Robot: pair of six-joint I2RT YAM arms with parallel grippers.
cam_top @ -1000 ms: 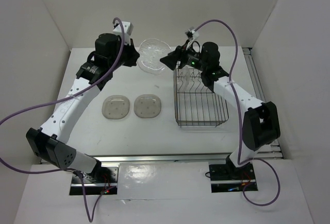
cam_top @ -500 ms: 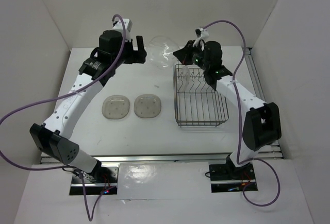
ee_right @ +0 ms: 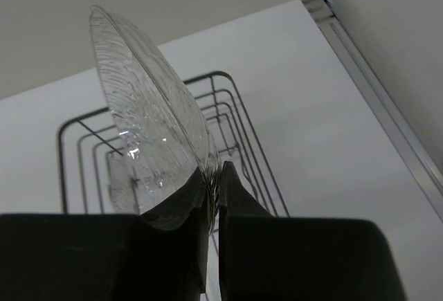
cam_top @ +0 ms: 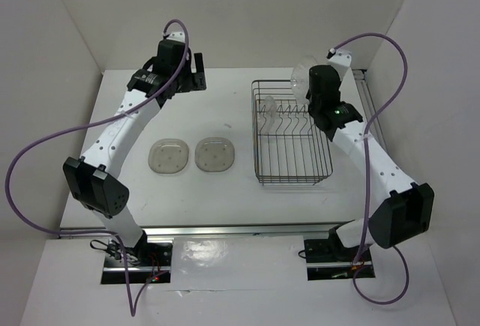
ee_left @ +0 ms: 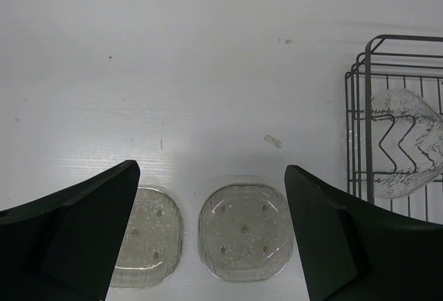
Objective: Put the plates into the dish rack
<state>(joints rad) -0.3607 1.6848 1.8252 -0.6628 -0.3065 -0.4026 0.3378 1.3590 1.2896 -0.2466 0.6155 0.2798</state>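
Right gripper pinches clear plate edge-up over dish rack, presumably for slotting between dividers (second plate sits racked); left gripper gapes, empty.

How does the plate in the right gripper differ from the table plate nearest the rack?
The held plate is clear; the table plate is smoky. The held plate is on edge in the right gripper by the dish rack; the table plate lies flat, untouched. Both are translucent.

Dish rack: dark wire. Clear plate on edge inside its far-left end. 2nd clear plate held edge-on above its far rim. Nearer grey plate & farther grey plate flat, left of it.
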